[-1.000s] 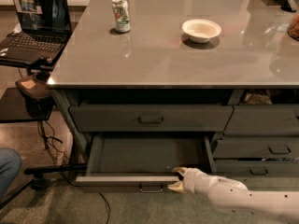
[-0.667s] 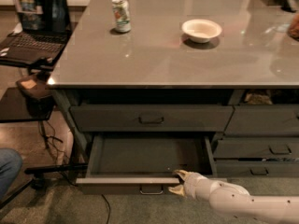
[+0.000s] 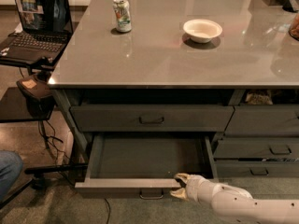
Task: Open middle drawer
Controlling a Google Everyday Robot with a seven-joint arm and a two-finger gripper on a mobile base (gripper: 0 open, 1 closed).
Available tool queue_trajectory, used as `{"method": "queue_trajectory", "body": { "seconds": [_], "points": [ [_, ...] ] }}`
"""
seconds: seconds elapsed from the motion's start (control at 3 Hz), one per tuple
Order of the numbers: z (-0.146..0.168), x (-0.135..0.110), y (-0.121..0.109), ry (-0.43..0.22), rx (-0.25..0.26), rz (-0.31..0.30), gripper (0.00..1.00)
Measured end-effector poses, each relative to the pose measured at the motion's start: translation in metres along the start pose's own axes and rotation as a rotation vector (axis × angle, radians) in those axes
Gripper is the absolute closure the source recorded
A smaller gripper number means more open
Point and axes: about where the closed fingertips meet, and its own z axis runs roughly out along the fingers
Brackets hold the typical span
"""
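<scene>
The middle drawer [image 3: 126, 185] is pulled well out from under the grey counter. Its plain grey tray [image 3: 149, 155] is empty, and its small black loop handle [image 3: 151, 195] hangs at the centre of the front. My gripper [image 3: 180, 186] is at the right end of the drawer's front edge and touches it. The white arm [image 3: 233, 204] reaches in from the lower right. The upper drawer [image 3: 152, 118] above it is closed.
A soda can [image 3: 122, 15] and a white bowl [image 3: 202, 30] stand on the countertop [image 3: 154, 59]. Closed drawers [image 3: 279, 148] are stacked to the right. A laptop [image 3: 37, 22] sits on a side stand at the left. A person's knee [image 3: 8, 171] shows at the lower left.
The drawer front has come slightly further out toward the camera, and my gripper has moved with it, a little lower in the frame.
</scene>
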Motion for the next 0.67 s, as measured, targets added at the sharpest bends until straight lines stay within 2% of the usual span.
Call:
{"method": "queue_trajectory", "body": {
  "seconds": [0.33,0.67],
  "points": [
    [0.0,0.001,0.002,0.001,-0.001,-0.001,1.0],
    [-0.004,0.001,0.014,-0.008,-0.004,-0.016,1.0]
  ]
}}
